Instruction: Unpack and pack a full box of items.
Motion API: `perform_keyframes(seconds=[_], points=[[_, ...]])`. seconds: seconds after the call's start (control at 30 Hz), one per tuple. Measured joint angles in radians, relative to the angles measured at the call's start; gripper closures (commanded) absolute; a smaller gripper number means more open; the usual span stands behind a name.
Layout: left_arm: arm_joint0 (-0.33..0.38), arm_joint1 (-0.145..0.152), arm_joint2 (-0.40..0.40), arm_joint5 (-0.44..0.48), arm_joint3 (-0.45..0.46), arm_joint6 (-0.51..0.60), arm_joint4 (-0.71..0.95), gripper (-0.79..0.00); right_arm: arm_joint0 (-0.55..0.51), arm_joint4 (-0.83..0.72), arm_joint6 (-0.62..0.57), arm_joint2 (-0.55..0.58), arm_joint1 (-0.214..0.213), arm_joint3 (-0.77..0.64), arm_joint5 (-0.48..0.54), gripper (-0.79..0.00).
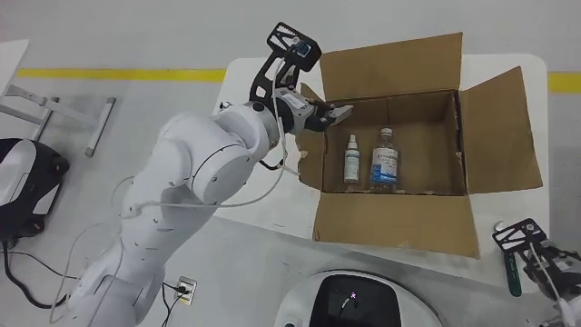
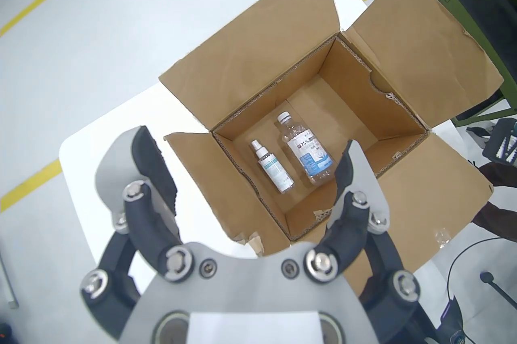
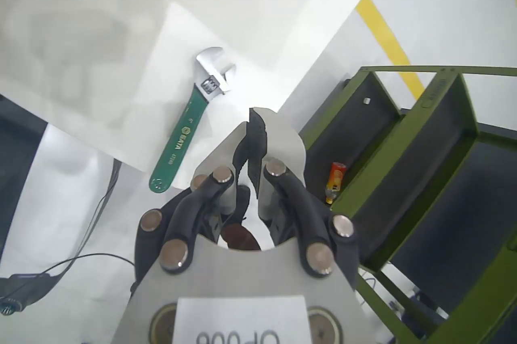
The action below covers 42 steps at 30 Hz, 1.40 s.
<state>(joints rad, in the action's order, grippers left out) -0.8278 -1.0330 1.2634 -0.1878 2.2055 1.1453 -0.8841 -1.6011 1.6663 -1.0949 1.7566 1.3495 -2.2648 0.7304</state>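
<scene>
An open cardboard box (image 1: 495,136) (image 2: 408,62) stands on the white table (image 1: 263,204) with all flaps folded out. On its floor lie a small white spray bottle (image 1: 351,160) (image 2: 273,167) and a clear bottle (image 1: 385,159) (image 2: 307,151) with a blue label, side by side. My left gripper (image 1: 336,112) (image 2: 246,155) hangs open above the box's left flap, with nothing between its fingers. My right gripper (image 3: 252,135) is shut and empty near the table's front right corner, beside a green-handled wrench (image 1: 515,277) (image 3: 190,123).
The wrench lies at the table's front right edge, its handle sticking out past the edge. A green metal rack (image 3: 408,159) stands on the floor off the table's right side, with a small orange bottle (image 3: 335,182) in it. Yellow lines cross the floor.
</scene>
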Motion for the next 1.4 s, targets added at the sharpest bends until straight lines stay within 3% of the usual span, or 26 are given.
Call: perform_keyframes(seconds=[0.53,0.8,0.97,1.27,1.4], points=[[-0.002,0.000,0.000,0.001,0.001,0.000,0.000,-0.785,-0.027,-0.072,0.020,-0.014,-0.017,-0.016,-0.015,0.000],[-0.002,0.000,0.000,0.001,0.001,0.000,0.000,-0.785,-0.045,-0.069,-0.224,-0.113,-0.025,-0.057,-0.229,0.000],[-0.002,0.000,0.000,0.001,0.001,0.000,0.000,-0.785,0.007,-0.155,-0.331,-0.140,-0.051,-0.021,-0.336,0.000],[-0.002,0.000,0.000,0.001,0.001,0.000,0.000,-0.785,0.094,-0.248,-0.399,-0.148,-0.128,0.018,-0.404,0.000],[-0.002,0.000,0.000,0.001,0.001,0.000,0.000,-0.785,0.124,-0.232,-0.426,-0.167,-0.161,0.038,-0.431,-0.089]])
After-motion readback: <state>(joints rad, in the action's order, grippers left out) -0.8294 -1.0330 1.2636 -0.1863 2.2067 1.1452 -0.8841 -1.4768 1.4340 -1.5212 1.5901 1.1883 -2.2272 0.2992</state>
